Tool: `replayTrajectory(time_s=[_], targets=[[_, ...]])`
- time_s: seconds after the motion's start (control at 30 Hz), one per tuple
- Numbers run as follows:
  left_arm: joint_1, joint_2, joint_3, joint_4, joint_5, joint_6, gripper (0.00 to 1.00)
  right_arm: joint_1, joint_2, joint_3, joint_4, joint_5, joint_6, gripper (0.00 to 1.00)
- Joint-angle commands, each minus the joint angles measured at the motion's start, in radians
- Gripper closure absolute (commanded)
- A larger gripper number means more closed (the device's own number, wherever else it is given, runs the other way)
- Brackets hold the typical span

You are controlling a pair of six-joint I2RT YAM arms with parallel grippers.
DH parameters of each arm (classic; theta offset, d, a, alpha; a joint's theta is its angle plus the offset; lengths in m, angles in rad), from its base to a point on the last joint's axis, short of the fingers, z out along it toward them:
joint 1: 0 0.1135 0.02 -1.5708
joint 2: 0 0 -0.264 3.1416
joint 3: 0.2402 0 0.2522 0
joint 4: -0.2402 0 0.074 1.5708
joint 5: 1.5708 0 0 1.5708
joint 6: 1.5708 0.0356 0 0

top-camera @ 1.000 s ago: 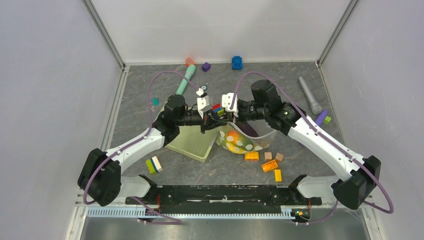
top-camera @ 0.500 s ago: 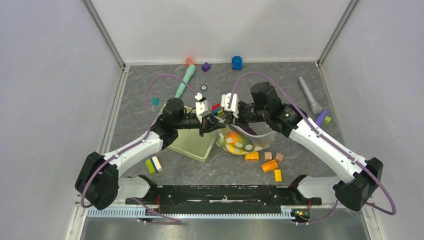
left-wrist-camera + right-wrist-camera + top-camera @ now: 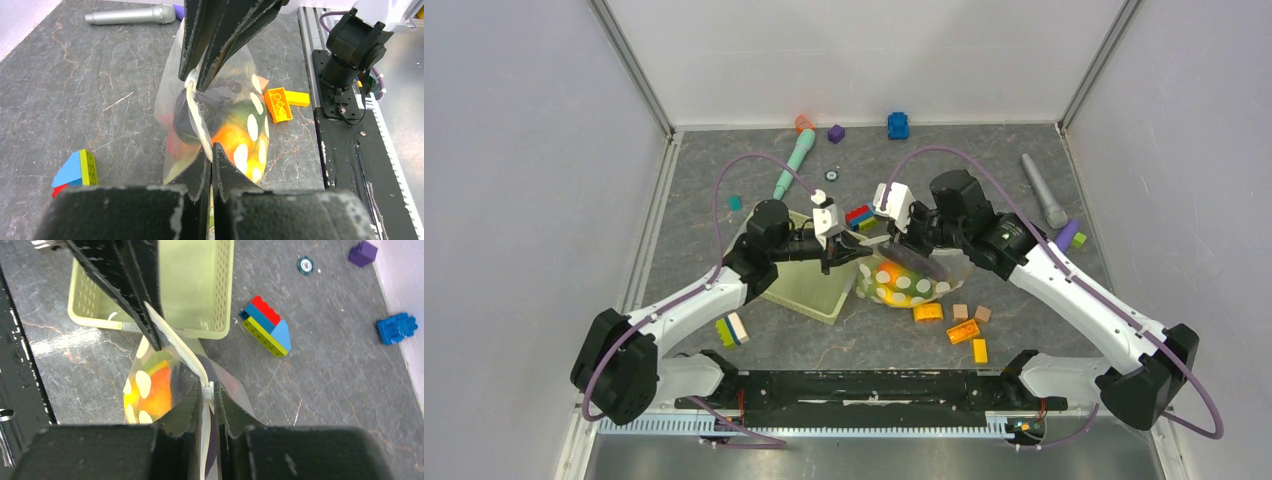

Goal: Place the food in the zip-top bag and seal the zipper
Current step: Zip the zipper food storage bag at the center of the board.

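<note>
The zip-top bag [image 3: 906, 284] hangs between both grippers over the table, holding the food: an orange-green mango [image 3: 230, 140], a dark eggplant [image 3: 185, 122] and something red. My left gripper [image 3: 854, 252] is shut on the left end of the zipper [image 3: 196, 112]; its fingertips [image 3: 211, 152] pinch the whitish strip. My right gripper [image 3: 896, 240] is shut on the zipper farther right, its tips [image 3: 207, 392] clamped round the small white slider. In the right wrist view the strip [image 3: 180, 350] runs taut from the left gripper's fingers [image 3: 145, 325] to mine.
The pale green lattice basket [image 3: 809, 285] lies just left of the bag, above it in the right wrist view [image 3: 200, 290]. Orange and tan blocks [image 3: 959, 325] lie in front of the bag. A multicolour block [image 3: 857, 216], teal stick [image 3: 794, 162] and grey microphone [image 3: 1044, 190] lie behind.
The grippers, close together a second ago, have drawn apart: the right one moved right along the zipper and the left one back slightly. The bag's loose right flap has drawn in.
</note>
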Motion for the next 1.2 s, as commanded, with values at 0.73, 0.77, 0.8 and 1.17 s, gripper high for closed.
replayTrajectory(time_s=[0.73,0.77,0.8,1.17], targets=[[-0.002,-0.123,-0.065,0.045,-0.080,0.081,0.98,-0.016,-0.085,-0.097,-0.102,0.607,0.179,1.00],[-0.002,-0.127,-0.068,0.046,-0.085,0.080,0.98,-0.016,-0.083,-0.097,-0.111,0.631,0.187,1.00],[-0.002,-0.129,-0.070,0.044,-0.089,0.082,0.98,-0.016,-0.080,-0.098,-0.120,0.652,0.192,1.00],[-0.002,-0.151,-0.086,0.043,-0.114,0.091,0.98,-0.017,-0.093,-0.151,-0.133,0.849,0.279,1.00]])
